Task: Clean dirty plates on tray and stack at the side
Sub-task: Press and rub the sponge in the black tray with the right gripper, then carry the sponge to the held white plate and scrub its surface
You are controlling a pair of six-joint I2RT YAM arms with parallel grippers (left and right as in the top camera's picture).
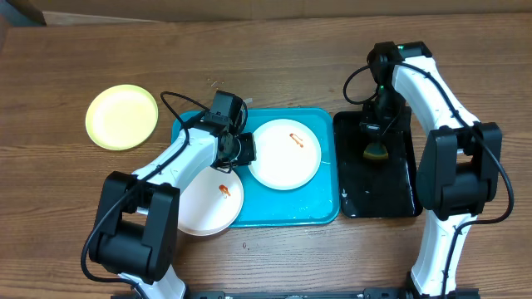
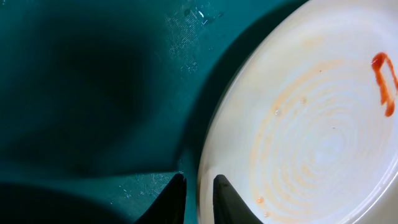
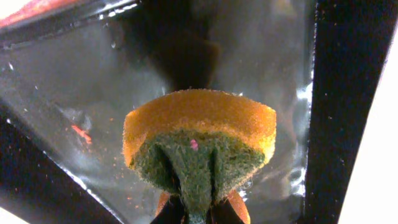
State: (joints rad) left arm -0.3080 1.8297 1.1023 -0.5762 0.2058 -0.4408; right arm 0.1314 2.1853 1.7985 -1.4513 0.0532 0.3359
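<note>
Left gripper (image 2: pixel 199 202): we find the two fingers (image 2: pixel 231 202) drawn nearly together with the rim of the centre plate (image 2: pixel 311 137) between them, one on the inside of the rim and one on the outside. We read this as a pinch on the rim. How firm it is cannot be confirmed.

The centre plate lies flat in the tray (image 1: pixel 320 208). It carries a red smear (image 2: pixel 385 81) and faint orange rings across its well.

Right gripper (image 3: pixel 196 208): closed on a sponge (image 3: pixel 199 137), green scouring face toward the camera, held over the wet black tray (image 1: pixel 391 195) beside the tray.

A second white plate (image 1: pixel 204 208), also smeared, sits at the tray's near left corner and overhangs its edge. The yellow plate (image 1: pixel 122 117) lies on the table (image 1: pixel 274 50), well apart from the tray, with no smear visible.

Handling assessment:
- We judge the plates light, stiff and shallow.
- The rim is the only practical hold.
- Droplets on the tray suggest wet, slippery surfaces, so a rim pinch could slide.
- A light plate may skate or tip under sponge pressure unless the left gripper holds it steady.
- The plates are plastic, so breakage risk appears low.
</note>
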